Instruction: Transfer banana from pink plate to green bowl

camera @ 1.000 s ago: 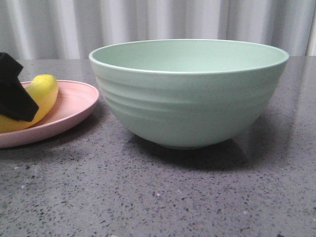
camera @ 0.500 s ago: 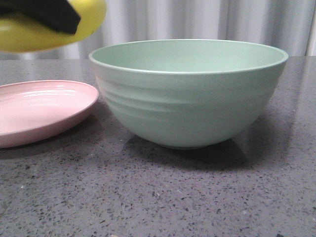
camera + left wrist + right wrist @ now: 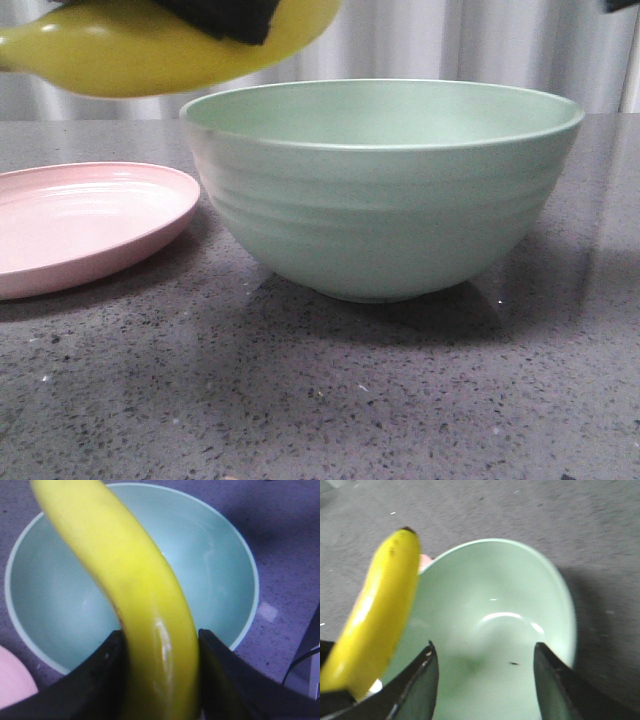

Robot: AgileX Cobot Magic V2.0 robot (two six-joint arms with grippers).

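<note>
My left gripper point(image 3: 225, 15) is shut on the yellow banana point(image 3: 150, 50) and holds it in the air above the left rim of the green bowl point(image 3: 385, 200). In the left wrist view the banana point(image 3: 130, 580) sits between both black fingers point(image 3: 95, 680) over the bowl's inside point(image 3: 215, 570). The pink plate point(image 3: 90, 220) lies bare at the left on the table. My right gripper point(image 3: 485, 652) is open and empty above the bowl point(image 3: 505, 615); the banana point(image 3: 375, 615) shows beside it there.
The grey speckled table point(image 3: 300, 400) runs in front of the bowl and plate. A pale curtain point(image 3: 450, 45) hangs behind. A dark piece of the right arm point(image 3: 622, 5) shows at the top right corner.
My left gripper has lifted the banana off the pink plate and carried it up and to the right, toward the bowl. The plate is now bare.
</note>
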